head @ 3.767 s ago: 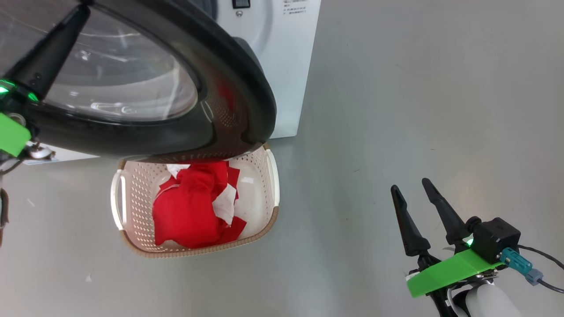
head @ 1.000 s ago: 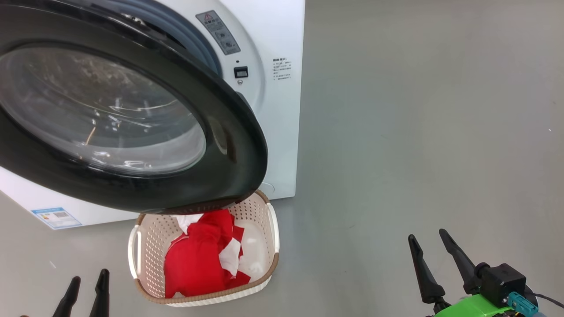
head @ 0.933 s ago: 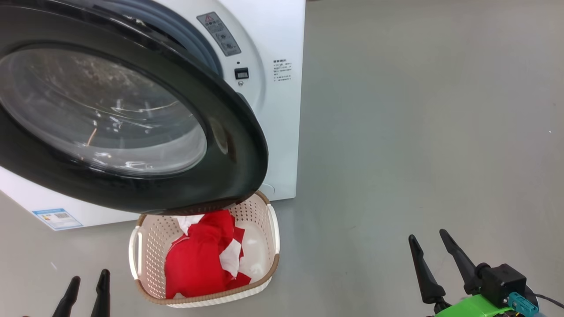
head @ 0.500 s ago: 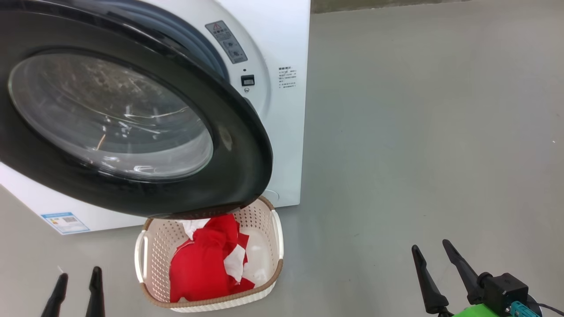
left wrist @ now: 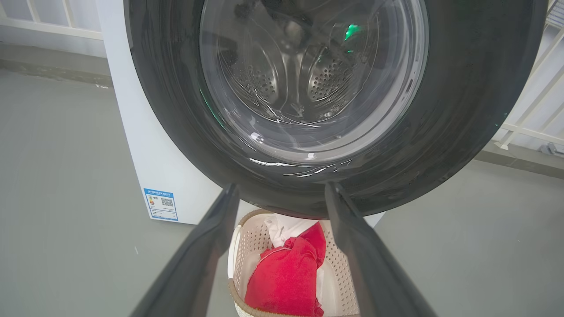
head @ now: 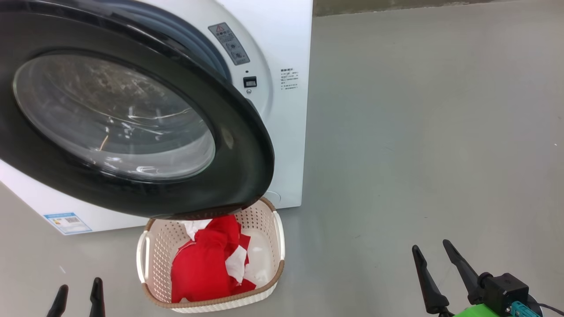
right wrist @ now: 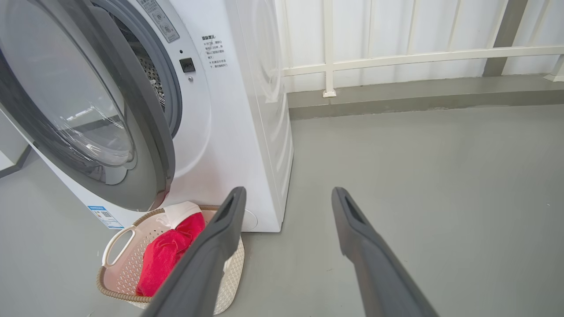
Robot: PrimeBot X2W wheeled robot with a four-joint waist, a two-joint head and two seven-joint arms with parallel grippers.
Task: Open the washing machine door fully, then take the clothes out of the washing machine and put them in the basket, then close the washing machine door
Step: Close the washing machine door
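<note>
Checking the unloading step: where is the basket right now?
In the head view the basket sits on the floor, lower centre, before the washing machine, partly under its open door.

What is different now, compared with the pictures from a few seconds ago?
The left claw drew away from the washing machine door, came down and back, and now hangs low, open and empty. The view also shifted, because the camera moved. Unchanged: the door ajar, the clothes in the basket, the right claw open.
</note>
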